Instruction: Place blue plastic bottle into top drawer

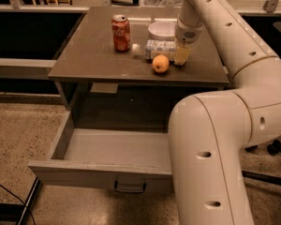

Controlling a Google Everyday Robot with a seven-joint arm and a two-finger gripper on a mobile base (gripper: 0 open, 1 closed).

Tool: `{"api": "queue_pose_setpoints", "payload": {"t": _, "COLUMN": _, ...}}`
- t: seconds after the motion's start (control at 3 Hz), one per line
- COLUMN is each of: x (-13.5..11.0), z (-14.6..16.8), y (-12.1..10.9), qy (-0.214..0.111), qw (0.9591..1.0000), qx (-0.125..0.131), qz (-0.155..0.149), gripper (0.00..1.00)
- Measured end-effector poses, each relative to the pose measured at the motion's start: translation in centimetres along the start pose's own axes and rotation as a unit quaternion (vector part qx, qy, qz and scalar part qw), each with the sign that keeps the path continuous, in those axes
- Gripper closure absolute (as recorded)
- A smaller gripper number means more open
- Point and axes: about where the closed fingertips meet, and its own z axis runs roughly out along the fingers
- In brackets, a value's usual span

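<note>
Gripper [181,54] low over brown tabletop [89,55], at right end of clear blue plastic bottle [158,49]; open or closed cannot be told. Bottle lies on side, white cap pointing left toward red soda can [121,33]. Round orange fruit [160,63] just before it, white bowl [161,30] just behind. Wide grey top drawer [112,149] stands open below; bulky white arm link [210,153] covers its right part.
</note>
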Motion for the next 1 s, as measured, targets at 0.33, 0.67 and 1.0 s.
{"api": "queue_pose_setpoints", "payload": {"t": 0.33, "x": -0.5, "z": -1.1, "y": -0.2, "qy": -0.037, "qw": 0.9992, "qx": 0.006, "qz": 0.013, "gripper": 1.0}}
{"api": "queue_pose_setpoints", "payload": {"t": 0.67, "x": -1.4, "z": -6.0, "y": -0.6, "qy": -0.052, "qw": 0.9977, "qx": 0.04, "qz": 0.015, "gripper": 1.0}}
{"api": "queue_pose_setpoints", "payload": {"t": 1.0, "x": -2.2, "z": -8.2, "y": 0.1, "qy": -0.035, "qw": 0.9983, "qx": 0.045, "qz": 0.011, "gripper": 1.0}}
